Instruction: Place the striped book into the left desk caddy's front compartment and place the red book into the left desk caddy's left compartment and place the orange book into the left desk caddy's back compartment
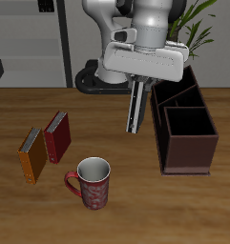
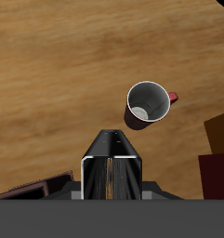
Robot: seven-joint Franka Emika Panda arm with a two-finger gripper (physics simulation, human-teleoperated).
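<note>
Gripper (image 1: 135,107): raised above the table, clamped on the striped book (image 1: 135,112), which hangs upright from it beside the left desk caddy (image 1: 186,129).
Red book (image 1: 56,136): on the table, well apart from the caddy.
Orange book (image 1: 32,155): just beside the red book, nearer the front edge.
Mug (image 1: 91,182): upright near the front edge.

Three books (image 1: 135,105), one mug (image 1: 92,182), one caddy (image 1: 188,129)

dark black-and-pale striped thin book (image 1: 135,107) | maroon thick book (image 1: 57,136) | orange thick book (image 1: 32,155) | dark maroon-brown box caddy (image 1: 186,154) | red patterned mug, pale inside (image 1: 91,183) | brown wood-grain table (image 1: 135,200)
</note>
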